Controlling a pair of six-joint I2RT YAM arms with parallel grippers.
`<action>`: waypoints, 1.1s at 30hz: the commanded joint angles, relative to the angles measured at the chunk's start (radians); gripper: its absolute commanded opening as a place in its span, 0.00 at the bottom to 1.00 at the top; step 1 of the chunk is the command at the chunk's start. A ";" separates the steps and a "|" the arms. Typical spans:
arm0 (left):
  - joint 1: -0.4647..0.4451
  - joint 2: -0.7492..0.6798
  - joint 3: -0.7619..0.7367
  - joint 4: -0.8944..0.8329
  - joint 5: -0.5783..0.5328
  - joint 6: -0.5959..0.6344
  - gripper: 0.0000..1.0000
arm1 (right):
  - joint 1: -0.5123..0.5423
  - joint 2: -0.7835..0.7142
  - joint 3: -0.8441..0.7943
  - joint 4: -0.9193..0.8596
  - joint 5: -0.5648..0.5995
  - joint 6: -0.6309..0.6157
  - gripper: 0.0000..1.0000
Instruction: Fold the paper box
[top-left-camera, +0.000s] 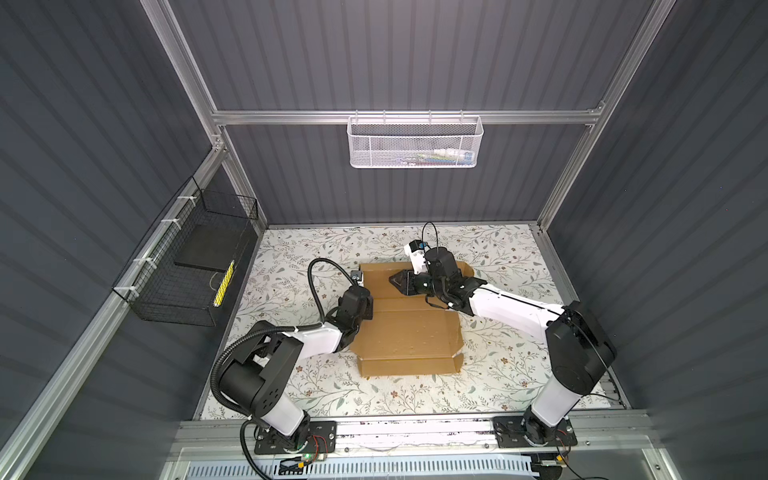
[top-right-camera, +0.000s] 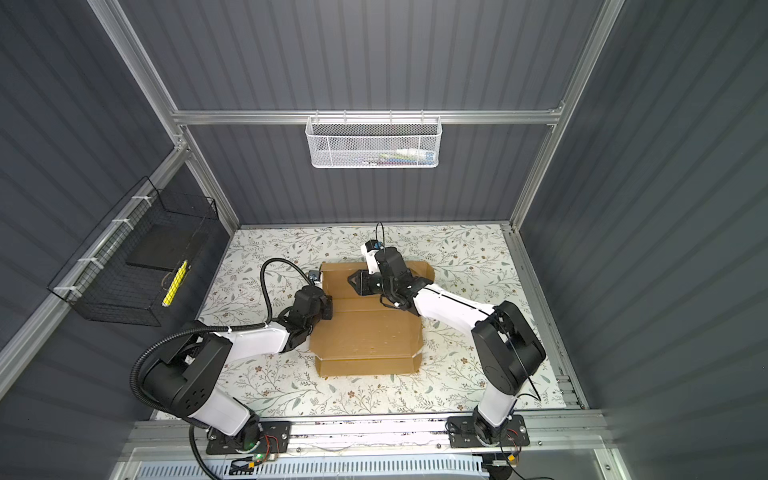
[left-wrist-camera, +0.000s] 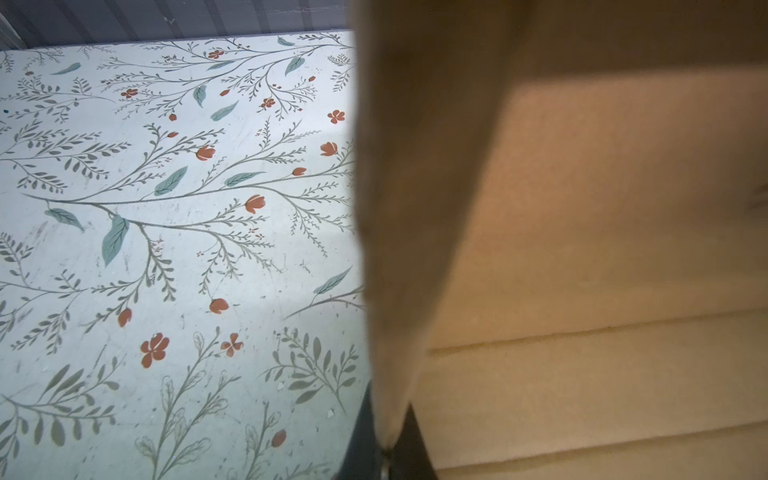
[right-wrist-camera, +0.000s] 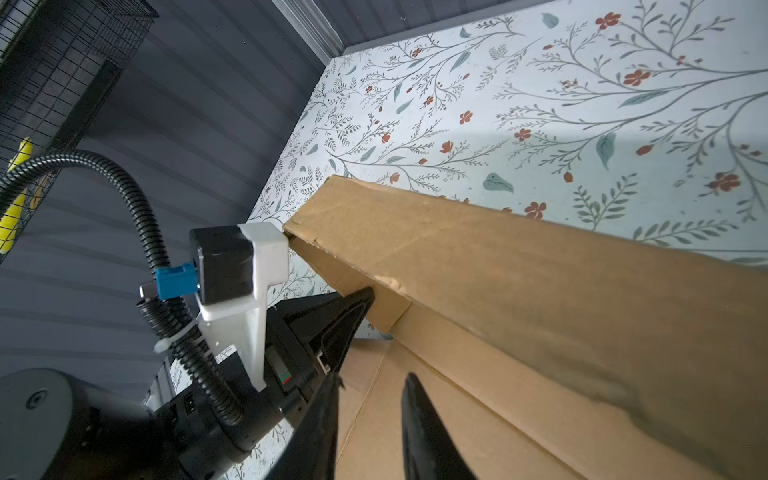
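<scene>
Paper box (top-left-camera: 409, 332): brown corrugated die-cut sheet, partly formed, at centre of floral bench (top-left-camera: 498, 374). Base flat; near wall, far flap and left side flap raised.
Left fingers (left-wrist-camera: 415, 453): clenched on edge of left side flap, cardboard pinched between them.
Right fingers (right-wrist-camera: 419, 424): parted, grasping nothing, over inner panel beside far flap.
White mesh basket (top-left-camera: 415, 141): on rear rail.
Black wire basket (top-left-camera: 187, 266): on left wall.

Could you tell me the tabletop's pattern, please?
White tabletop: leafy green branches, red flowers; clearest in left wrist view.
</scene>
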 joint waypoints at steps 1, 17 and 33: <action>0.003 0.012 0.000 0.033 -0.004 0.009 0.00 | -0.010 -0.014 0.057 -0.011 0.020 -0.022 0.29; 0.004 0.030 -0.017 0.064 0.028 0.029 0.00 | -0.041 0.127 0.157 0.013 0.019 -0.014 0.27; 0.003 0.056 0.021 0.045 0.001 0.013 0.04 | -0.046 0.174 0.136 0.020 0.033 -0.006 0.27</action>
